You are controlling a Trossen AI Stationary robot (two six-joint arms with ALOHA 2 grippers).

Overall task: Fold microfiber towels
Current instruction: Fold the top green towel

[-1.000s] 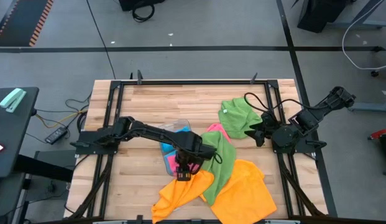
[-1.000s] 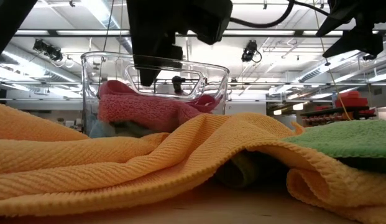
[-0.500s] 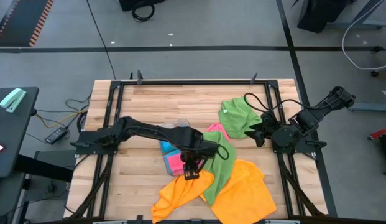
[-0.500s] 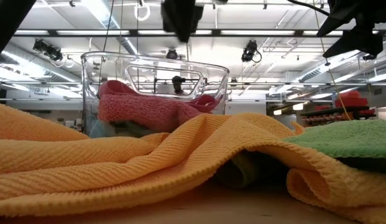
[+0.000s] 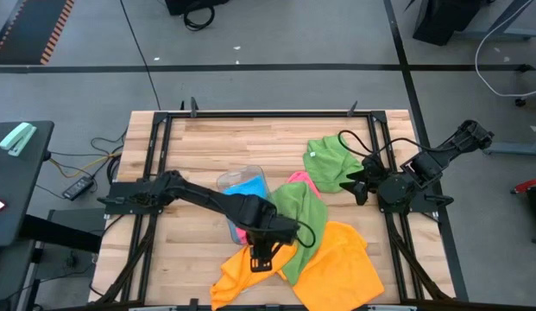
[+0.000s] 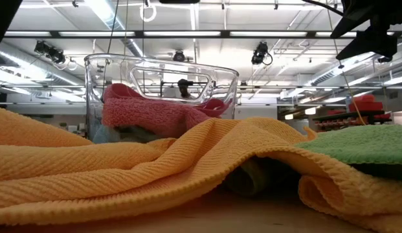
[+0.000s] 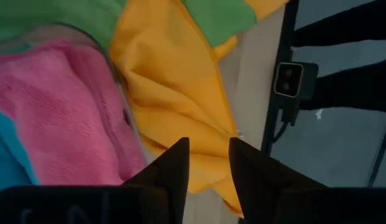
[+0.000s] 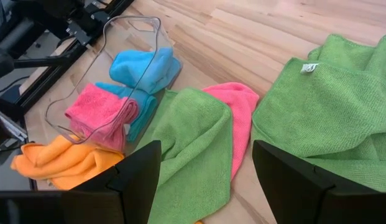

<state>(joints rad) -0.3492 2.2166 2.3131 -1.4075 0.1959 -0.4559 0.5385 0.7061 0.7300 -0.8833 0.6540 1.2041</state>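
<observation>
Tray [image 6: 97, 84] half hidden behind orange towel [image 6: 123, 175]; pink towel [image 6: 155, 110] inside.

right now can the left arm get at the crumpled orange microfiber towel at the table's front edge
Probably yes. The left gripper hangs directly over the crumpled orange microfiber towel, fingers parted a little, with nothing between them and the cloth. The green towel lies beside it, not over that spot.

Counted on the table: two green towels [image 5: 332, 162] [image 5: 304, 216], two orange [image 5: 250, 269] [image 5: 347, 263], two pink [image 8: 99, 107] [image 8: 239, 112], two blue [image 8: 146, 67], one clear tray [image 6: 97, 84].
</observation>
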